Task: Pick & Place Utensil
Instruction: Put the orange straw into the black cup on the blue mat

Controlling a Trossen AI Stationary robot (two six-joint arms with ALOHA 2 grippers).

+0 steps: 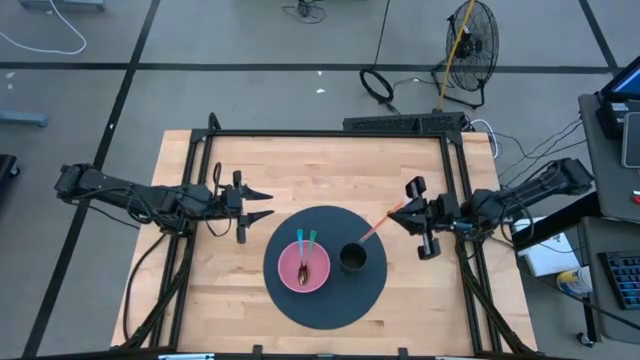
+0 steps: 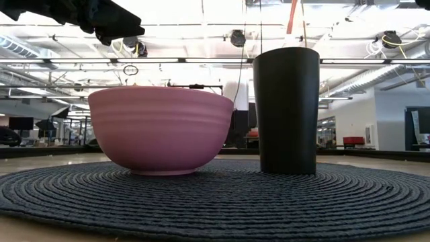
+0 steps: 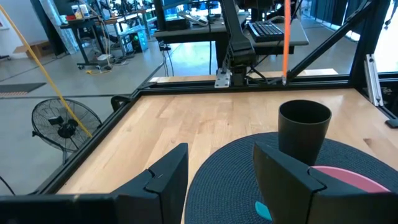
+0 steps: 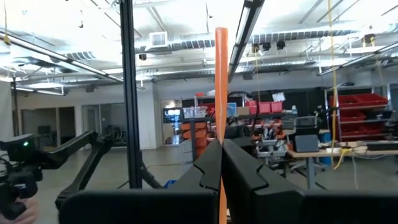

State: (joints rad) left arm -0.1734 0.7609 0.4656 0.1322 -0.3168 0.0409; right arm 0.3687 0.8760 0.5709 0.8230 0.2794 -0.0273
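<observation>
An orange utensil (image 1: 378,226) is up in the air in my right gripper (image 1: 398,212), which is shut on it to the right of the black cup (image 1: 352,258). Its lower end (image 3: 285,78) hangs above and behind the cup (image 3: 303,127). The cup and a pink bowl (image 1: 303,266) stand on a round dark mat (image 1: 325,300). Two teal utensils lie in the bowl. My left gripper (image 1: 268,204) is open, level, to the left of the mat and touching nothing. My right gripper pinches the orange utensil's handle (image 4: 221,124) between its two fingers (image 4: 205,171). The fingers come in level from the table's right and lie across the handle. The utensil is lifted clear and nearly upright, running on above and below the fingers.
A black metal frame (image 1: 330,133) runs around the wooden table (image 1: 200,290). Bare wood lies on either side of the mat and along the far edge. A fan (image 1: 470,40) and cables are on the floor beyond the table, and a desk with equipment (image 1: 620,200) stands to the right.
</observation>
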